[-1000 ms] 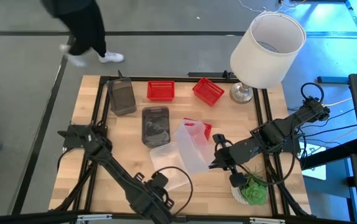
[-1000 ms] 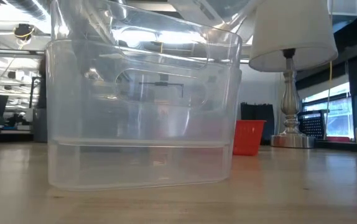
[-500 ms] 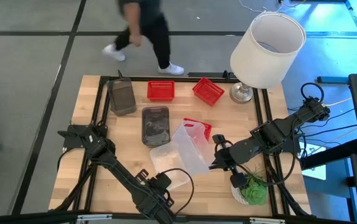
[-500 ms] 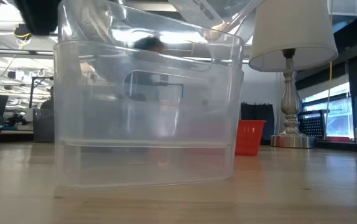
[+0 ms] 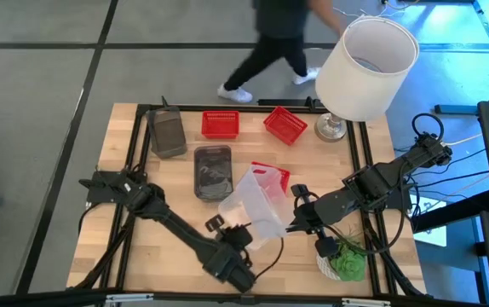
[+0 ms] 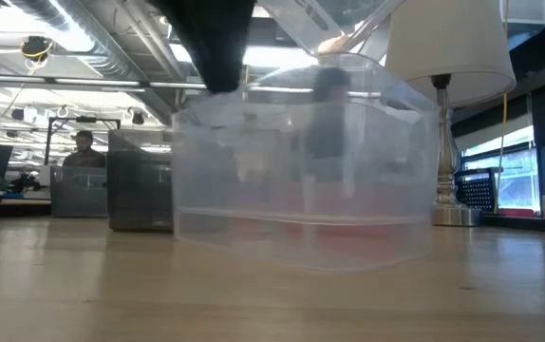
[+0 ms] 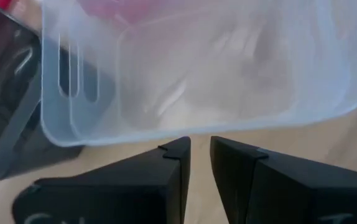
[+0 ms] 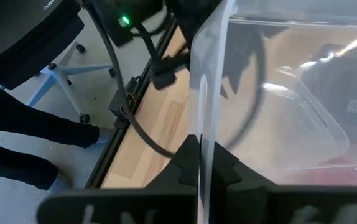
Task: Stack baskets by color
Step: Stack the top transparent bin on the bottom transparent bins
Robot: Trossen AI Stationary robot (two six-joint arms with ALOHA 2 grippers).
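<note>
A clear basket (image 5: pixel 238 215) stands on the table near the middle; in the low view this clear basket (image 6: pixel 301 190) fills the centre. My left gripper (image 7: pixel 200 146) is at its near rim, fingers almost together; from above, my left gripper (image 5: pixel 219 227) sits at the basket's near left. My right gripper (image 5: pixel 298 215) is shut on a second clear basket (image 5: pixel 260 194), tilted above a red basket (image 5: pixel 277 176). Two more red baskets (image 5: pixel 220 124) (image 5: pixel 284 124) and two grey baskets (image 5: pixel 167 134) (image 5: pixel 213 170) rest on their bases farther back. My left gripper has the clear basket's near rim (image 7: pixel 197 129) at its fingertips, coming from the near side and slanting down. The plastic is see-through, and only bare wood shows between the fingers. The basket's base is on the table. My right gripper pinches the second clear basket's side wall (image 8: pixel 207 124) between its two fingers, reaching in from the table's right and slanting down. That basket is lifted clear and tilted.
A white lamp (image 5: pixel 365 68) stands at the far right corner and a green plant (image 5: pixel 344 260) at the near right. A person (image 5: pixel 279 34) walks past beyond the far edge. Bare wood lies at the near left.
My left gripper has moved toward the table's right and far edge, sunk a little and rolled. The clear basket on the table has gone with it, sliding toward the right and turning about. The person has walked from left to right behind the table.
</note>
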